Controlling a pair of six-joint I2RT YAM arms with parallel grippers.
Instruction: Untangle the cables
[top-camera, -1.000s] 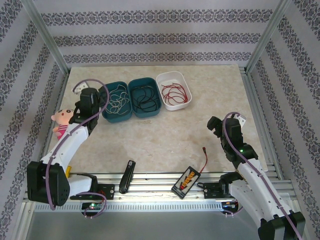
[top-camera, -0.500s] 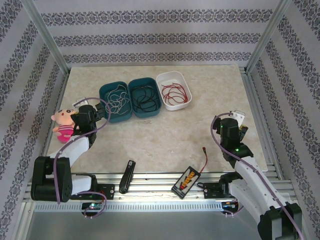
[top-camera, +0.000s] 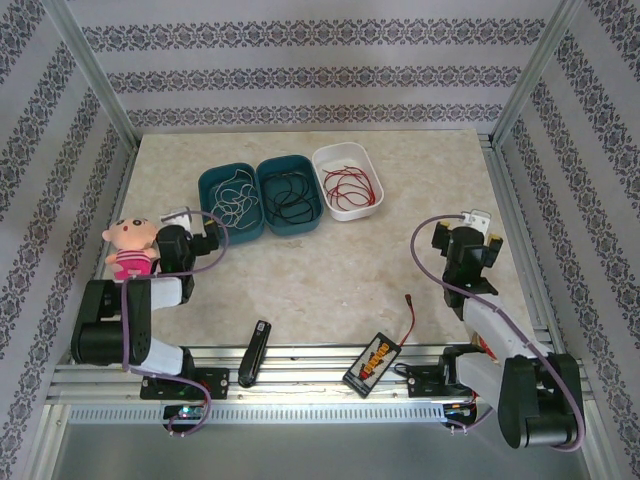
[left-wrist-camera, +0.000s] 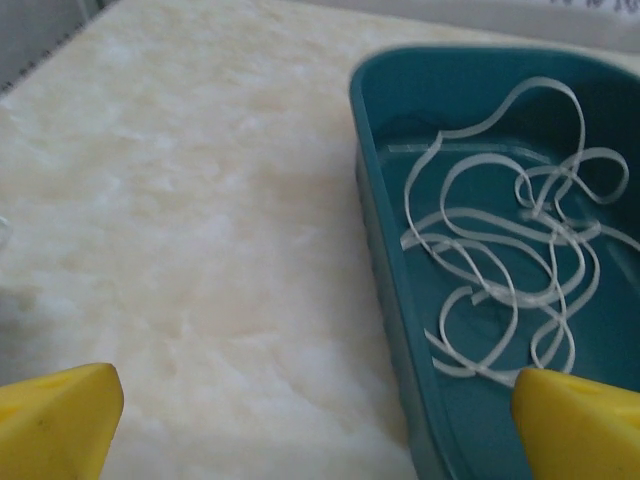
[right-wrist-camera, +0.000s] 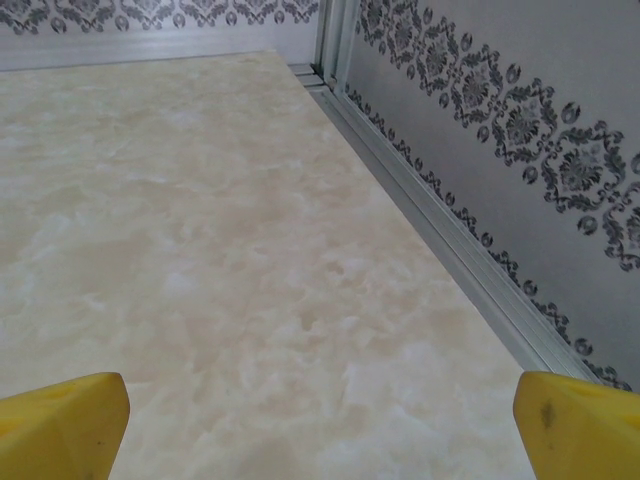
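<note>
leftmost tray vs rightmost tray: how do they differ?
The leftmost tray is teal; the rightmost tray is white. The leftmost tray holds the white cable; the rightmost tray holds the red cable. The rightmost tray sits slightly farther back than the leftmost tray. Both are rounded, open-topped trays, each holding one loose coil.

**A:** What sort of place is this?

**B:** A robot test cell in a lab, dressed to look like a room. Bare aluminium frame posts (top-camera: 90, 85) hold flat wall panels (top-camera: 300, 70) printed with striped damask wallpaper.

**A:** And the work surface?

**B:** A marble-look tabletop (top-camera: 330, 270), boxed in by that frame. A left arm (top-camera: 160, 290) and a right arm (top-camera: 490, 325) are bolted to slotted metal rails (top-camera: 320, 358) at its near edge. Three small tubs (top-camera: 350, 212) at the back hold thin cables (top-camera: 290, 200), one colour each.
</note>
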